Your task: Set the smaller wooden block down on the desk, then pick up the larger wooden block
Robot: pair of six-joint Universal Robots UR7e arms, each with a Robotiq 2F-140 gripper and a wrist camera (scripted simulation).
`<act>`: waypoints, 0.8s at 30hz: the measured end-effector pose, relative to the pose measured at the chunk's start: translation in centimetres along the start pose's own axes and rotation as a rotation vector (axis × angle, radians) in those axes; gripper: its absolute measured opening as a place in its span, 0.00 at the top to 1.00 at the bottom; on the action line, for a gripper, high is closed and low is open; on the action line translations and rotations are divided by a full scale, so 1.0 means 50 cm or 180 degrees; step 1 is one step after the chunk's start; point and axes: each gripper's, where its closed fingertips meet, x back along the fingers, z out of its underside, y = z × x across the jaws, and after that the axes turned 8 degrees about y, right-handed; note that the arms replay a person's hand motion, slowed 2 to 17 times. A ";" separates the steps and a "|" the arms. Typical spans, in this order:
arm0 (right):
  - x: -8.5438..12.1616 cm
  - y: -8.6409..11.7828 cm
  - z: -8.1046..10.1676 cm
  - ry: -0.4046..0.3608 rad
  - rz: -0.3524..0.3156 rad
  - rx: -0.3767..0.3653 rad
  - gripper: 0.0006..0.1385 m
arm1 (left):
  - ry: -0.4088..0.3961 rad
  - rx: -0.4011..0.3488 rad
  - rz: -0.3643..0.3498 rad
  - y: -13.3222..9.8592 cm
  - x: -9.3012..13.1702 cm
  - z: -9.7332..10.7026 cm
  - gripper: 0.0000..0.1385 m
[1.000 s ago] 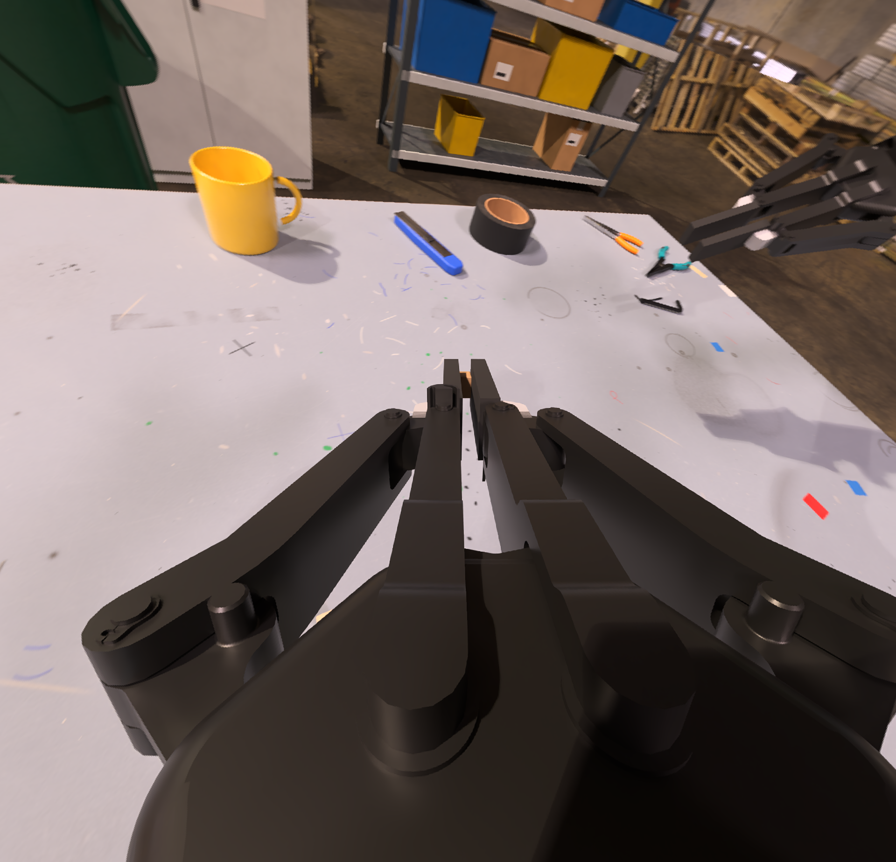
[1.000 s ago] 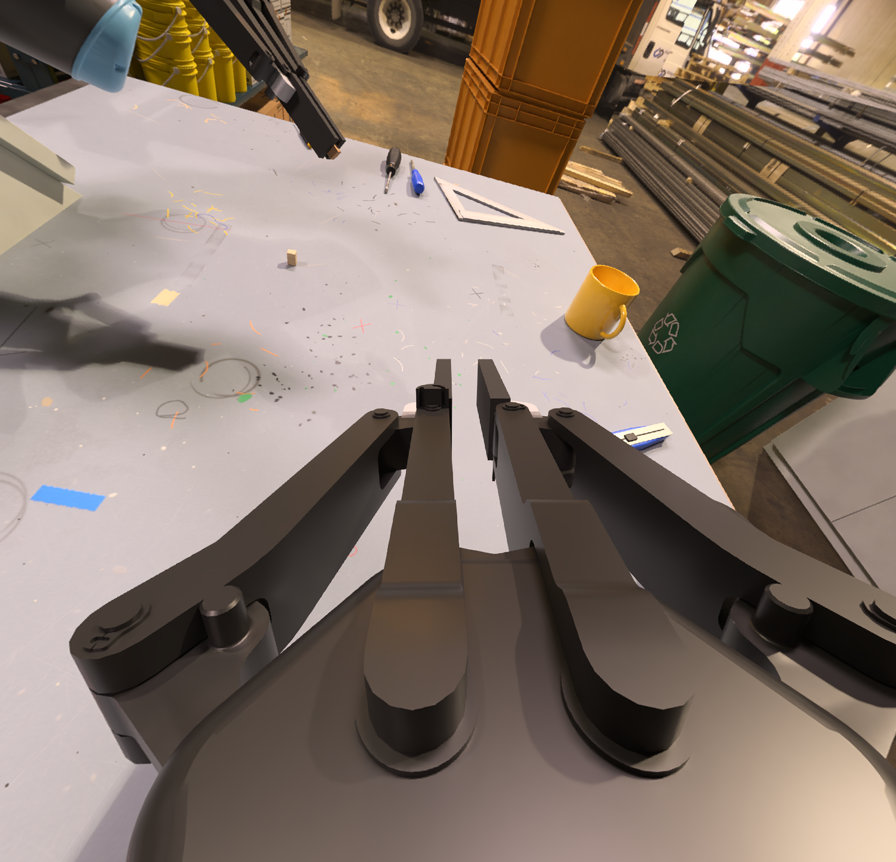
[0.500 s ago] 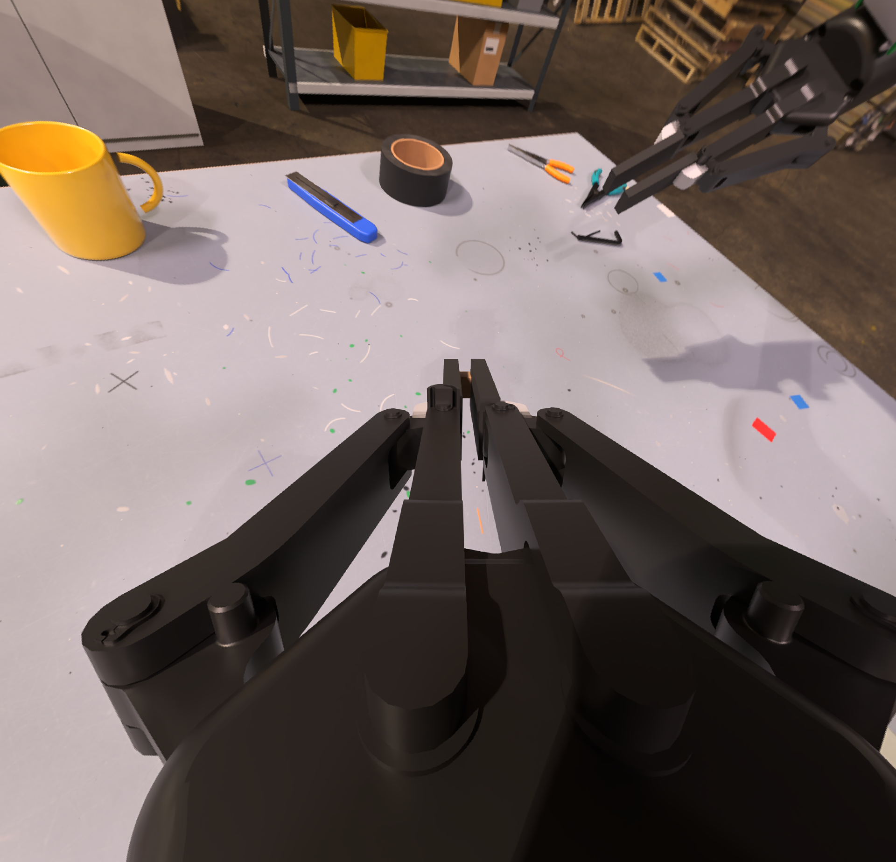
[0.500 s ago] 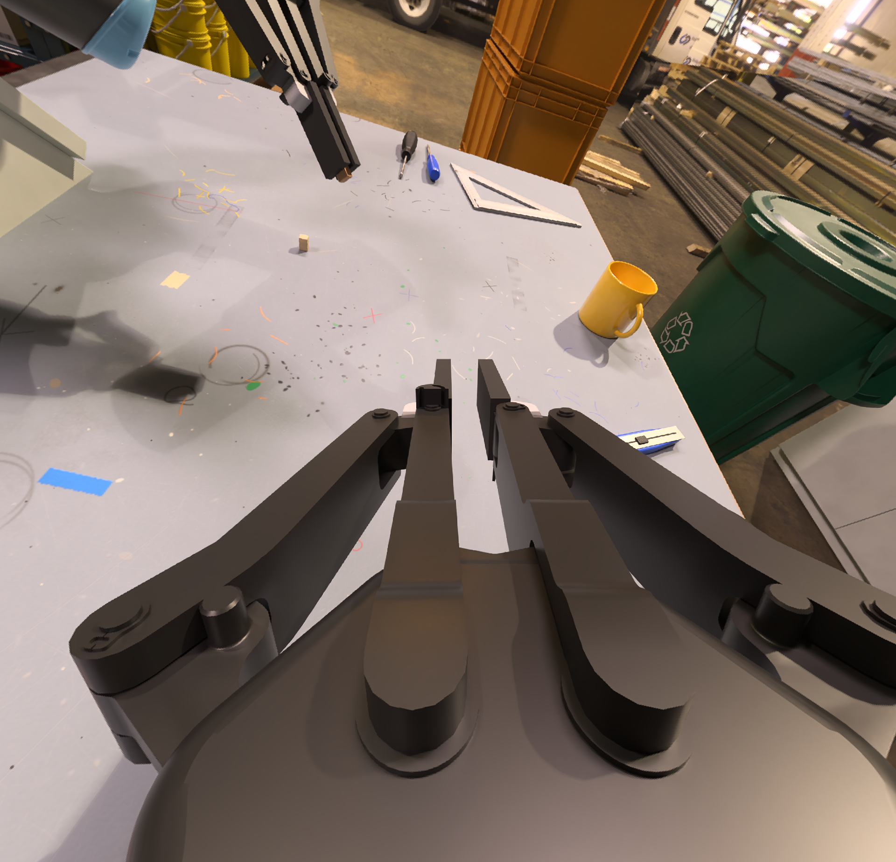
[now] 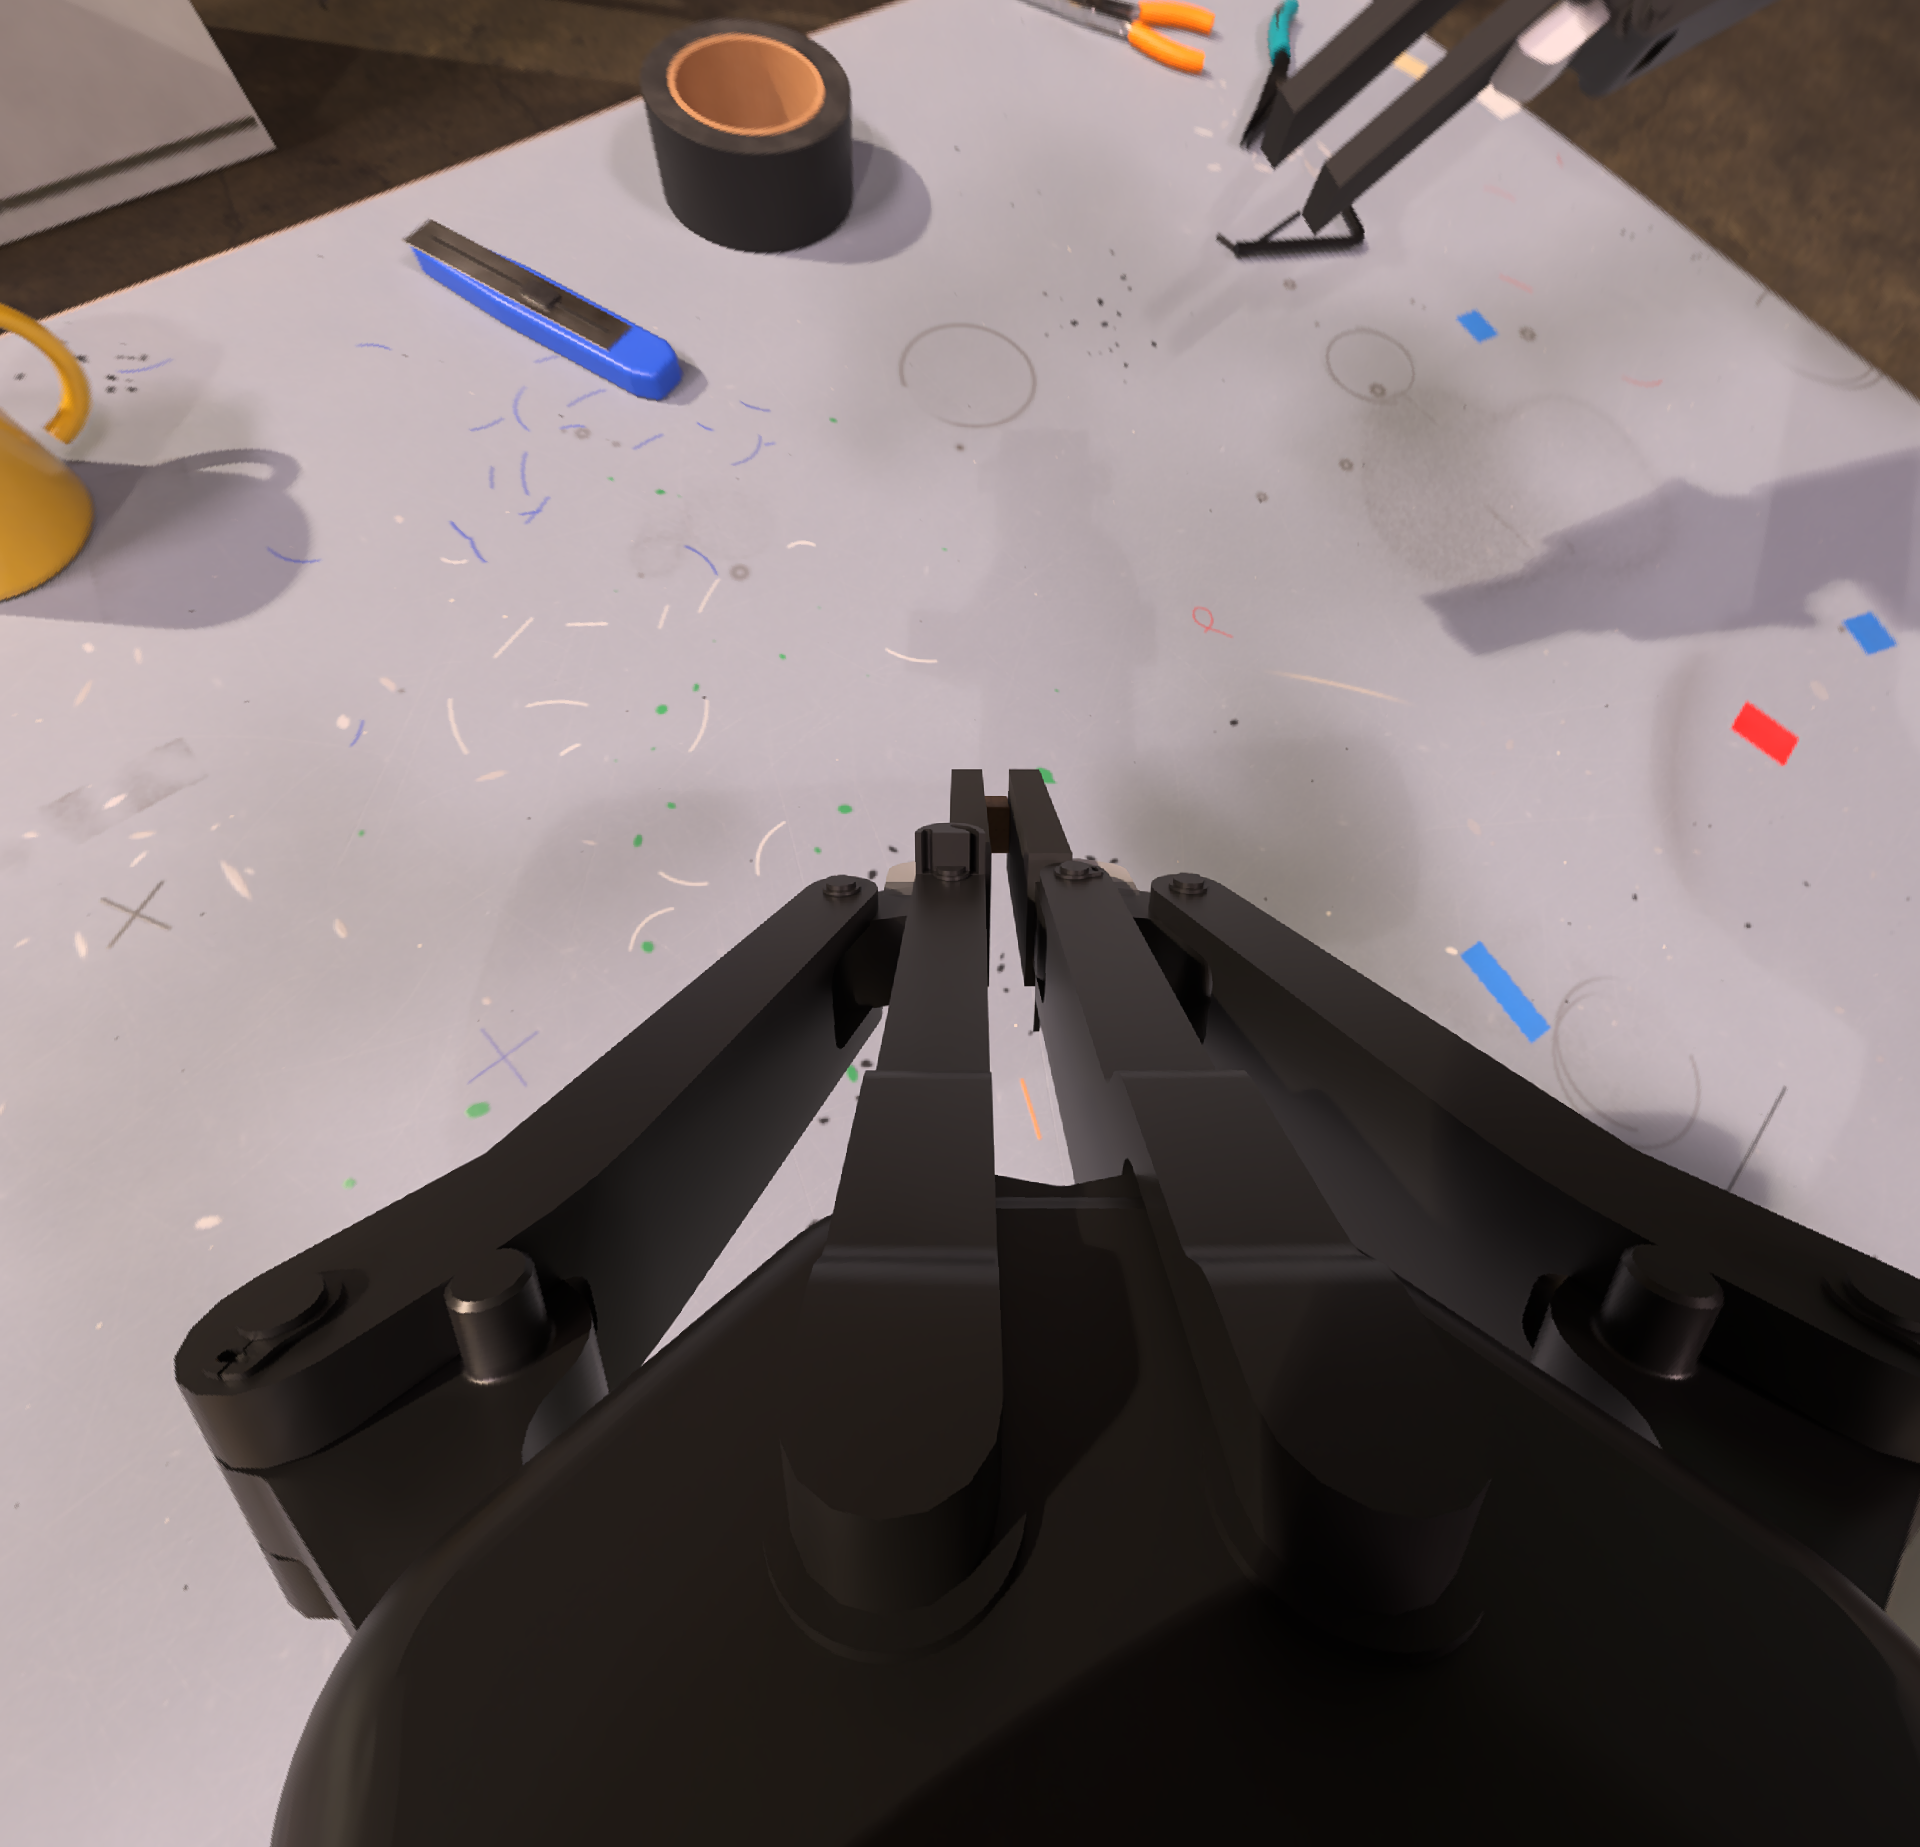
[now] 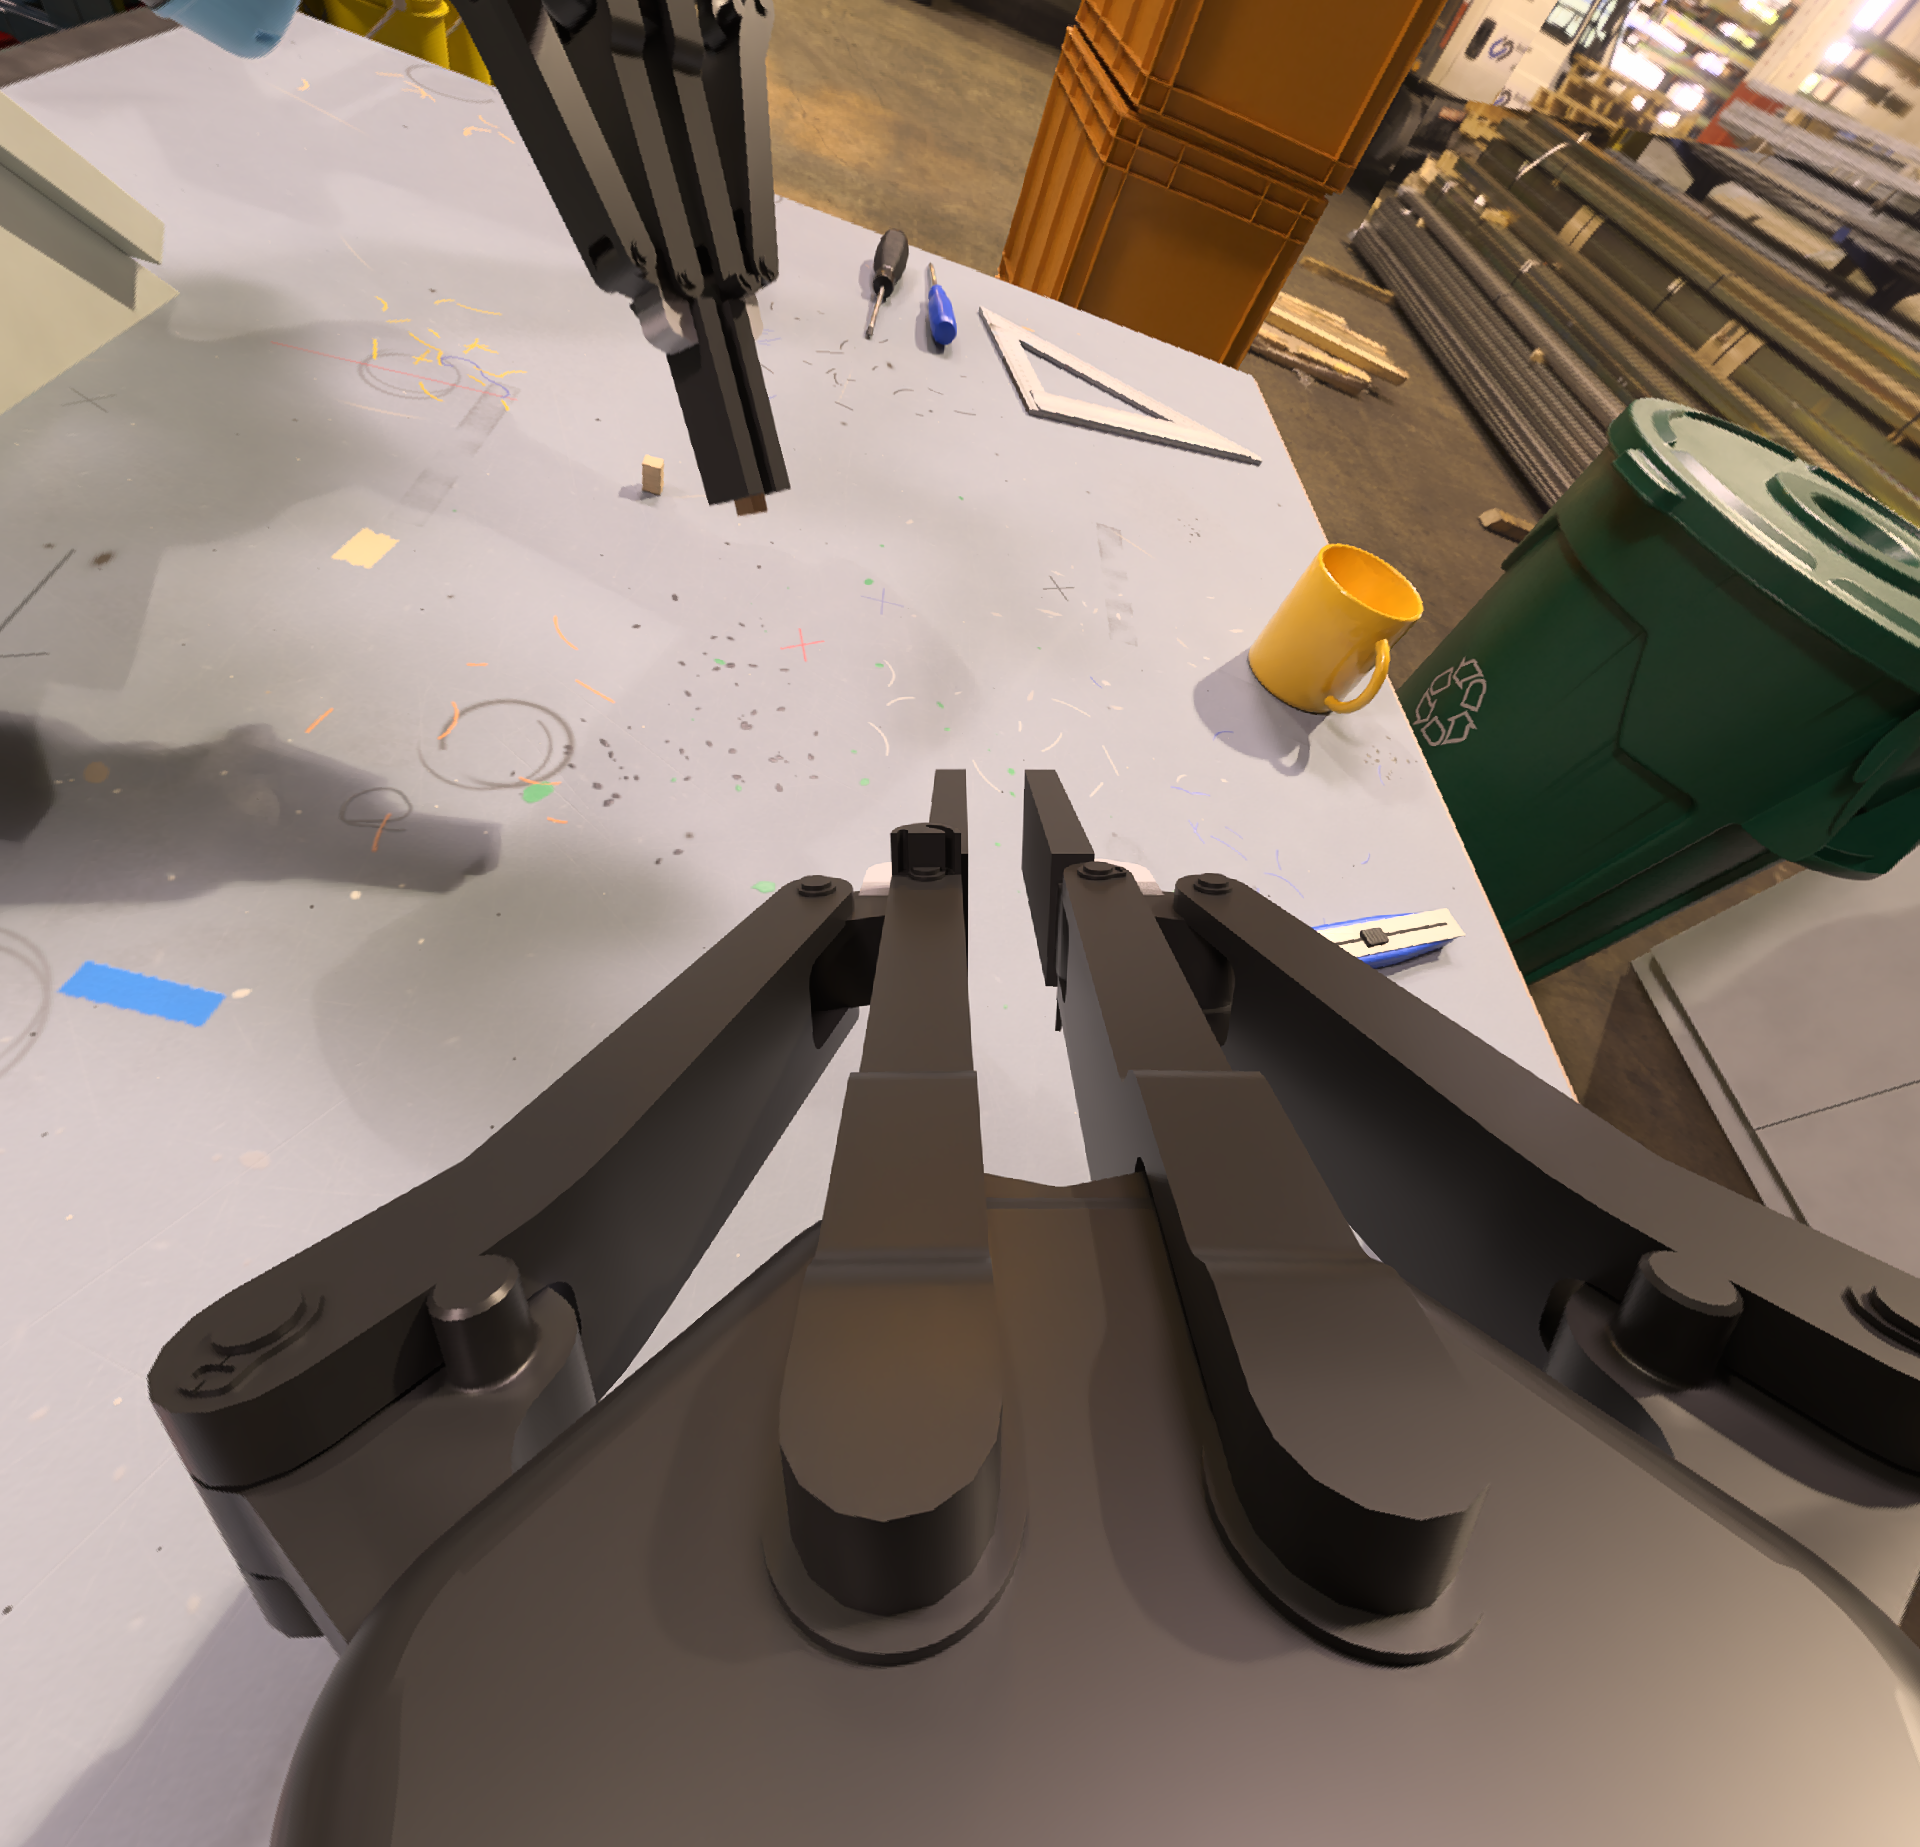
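Note:
My left gripper (image 5: 995, 795) is shut on a small brown wooden block (image 5: 996, 823), held low over the grey desk (image 5: 935, 550). In the right wrist view the left gripper (image 6: 744, 493) points steeply down with the brown block (image 6: 750, 506) at its tips. It hangs just right of a pale wooden block (image 6: 651, 474) that stands on the desk. I cannot tell whether the held block touches the desk. My right gripper (image 6: 995, 795) is empty, its jaws nearly together with a narrow gap. It also shows at the top right of the left wrist view (image 5: 1304, 171).
On the desk are a yellow mug (image 6: 1330, 644), a black tape roll (image 5: 748, 135), a blue utility knife (image 5: 545, 311), orange pliers (image 5: 1132, 21), two screwdrivers (image 6: 883, 275) and a set square (image 6: 1101, 395). A green bin (image 6: 1714, 675) and orange crates (image 6: 1195, 135) stand beyond the edge.
My left gripper has come down toward the desk with the brown block in it and now hangs close to the pale block. My right gripper has shifted only slightly.

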 end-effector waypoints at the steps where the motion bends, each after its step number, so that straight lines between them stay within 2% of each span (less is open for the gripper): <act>1: 0.000 0.000 0.000 0.0004 0.0000 0.0004 0.90 | 0.0045 -0.0035 0.0000 -0.004 -0.009 -0.001 0.95; 11: -0.004 0.004 0.000 0.0014 -0.0014 0.0013 0.90 | 0.0477 -0.0326 -0.0006 -0.042 -0.098 -0.005 0.95; 24: -0.003 0.005 -0.002 -0.0017 -0.0053 -0.0023 0.89 | 0.0921 -0.0591 -0.0215 -0.057 -0.180 0.006 0.95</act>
